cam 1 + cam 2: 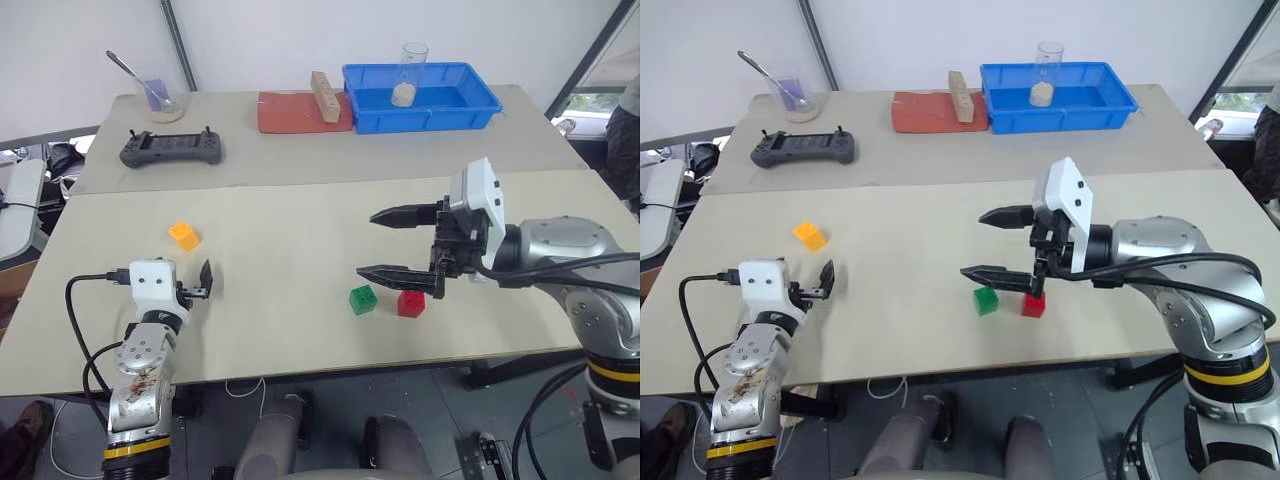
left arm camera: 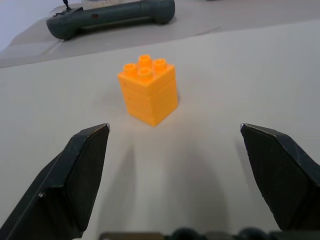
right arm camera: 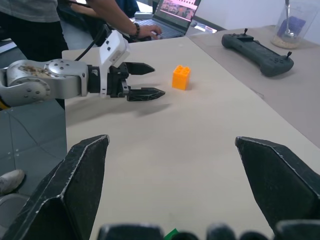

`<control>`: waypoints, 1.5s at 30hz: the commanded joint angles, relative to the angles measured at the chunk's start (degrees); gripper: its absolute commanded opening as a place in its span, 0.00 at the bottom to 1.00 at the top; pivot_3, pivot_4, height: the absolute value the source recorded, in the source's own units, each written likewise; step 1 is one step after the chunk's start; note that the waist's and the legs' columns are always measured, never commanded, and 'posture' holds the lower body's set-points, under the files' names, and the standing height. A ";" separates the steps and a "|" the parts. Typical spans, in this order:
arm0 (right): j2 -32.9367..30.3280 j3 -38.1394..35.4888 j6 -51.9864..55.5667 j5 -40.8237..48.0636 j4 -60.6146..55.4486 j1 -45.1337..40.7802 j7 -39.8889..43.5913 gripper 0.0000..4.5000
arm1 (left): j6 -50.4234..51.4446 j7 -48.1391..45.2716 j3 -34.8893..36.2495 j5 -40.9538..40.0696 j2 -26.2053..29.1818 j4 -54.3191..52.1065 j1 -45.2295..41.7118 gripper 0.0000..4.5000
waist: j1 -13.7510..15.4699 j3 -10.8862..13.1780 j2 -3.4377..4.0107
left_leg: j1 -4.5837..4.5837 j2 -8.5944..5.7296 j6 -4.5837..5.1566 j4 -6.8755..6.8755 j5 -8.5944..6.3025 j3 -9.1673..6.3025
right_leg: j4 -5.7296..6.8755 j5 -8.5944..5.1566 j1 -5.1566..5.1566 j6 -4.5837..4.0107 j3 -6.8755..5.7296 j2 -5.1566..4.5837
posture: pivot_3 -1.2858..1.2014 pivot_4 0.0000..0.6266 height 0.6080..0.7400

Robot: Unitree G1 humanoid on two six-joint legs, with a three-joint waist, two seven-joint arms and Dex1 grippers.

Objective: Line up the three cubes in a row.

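Jaws spread on both grippers over beige table [image 1: 300, 330], white wall [image 1: 300, 40]

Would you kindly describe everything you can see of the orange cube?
The orange cube is a small plastic-looking building block with four round studs on top and faint horizontal ridges down its sides. It stands upright on the beige table, turned corner-on to the open left claw, which faces it without touching. It sits alone, far from the other cubes.

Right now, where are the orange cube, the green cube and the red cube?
orange cube [image 2: 147, 95], left wrist view, its front corner.
green cube [image 1: 363, 299], left eye view, its top.
red cube [image 1: 411, 303], left eye view, its front face.
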 commanded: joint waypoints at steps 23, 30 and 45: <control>6.37 -5.62 4.66 9.67 -1.24 -12.42 -8.60 1.00 | -21.51 -32.72 -3.63 -2.93 18.41 58.00 -34.43 0.99 | -0.92 0.05 -0.19 | -0.05 0.39 0.00 -0.20 0.00 0.79 | -0.08 0.64 -0.55 0.32 -0.05 -0.16 | 0.52 0.24 1.00; 5.43 -4.86 4.29 9.48 -1.91 -11.26 -8.80 1.00 | -21.68 -35.08 -3.90 -3.50 18.32 58.18 -33.90 0.82 | -0.91 0.03 -0.27 | -0.05 0.40 0.00 -0.20 0.00 0.85 | -0.07 0.70 -0.55 0.30 -0.09 -0.20 | 0.52 0.24 1.00; 5.24 -3.89 2.51 6.54 -0.93 -9.66 -7.00 1.00 | -19.44 -35.09 -3.91 -4.28 17.75 51.20 -31.01 0.32 | -0.96 0.03 -0.26 | -0.05 0.43 0.00 -0.20 0.00 0.87 | -0.07 0.71 -0.56 0.29 -0.09 -0.19 | 0.52 0.24 1.00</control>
